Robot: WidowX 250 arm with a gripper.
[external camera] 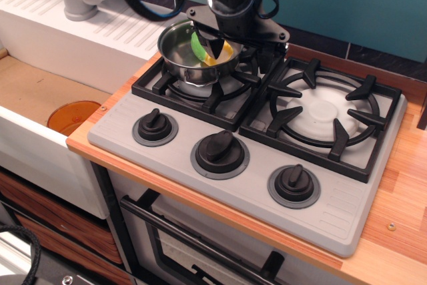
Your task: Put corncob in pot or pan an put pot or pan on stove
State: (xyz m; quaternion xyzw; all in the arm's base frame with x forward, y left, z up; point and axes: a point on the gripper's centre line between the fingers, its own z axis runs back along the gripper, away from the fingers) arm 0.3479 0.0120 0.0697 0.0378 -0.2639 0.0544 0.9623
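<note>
The corncob (208, 49) lies inside the pot (193, 55), which sits on the stove's (247, 165) left burner, so both steps look done, while the gripper (220, 43) hangs over the rim, its jaws open.

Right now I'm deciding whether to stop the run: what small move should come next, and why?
Probably lower the gripper to the pot's rim. The corncob lies inside the pot, which sits on the stove's left burner, so little seems left. The jaws are open.
</note>
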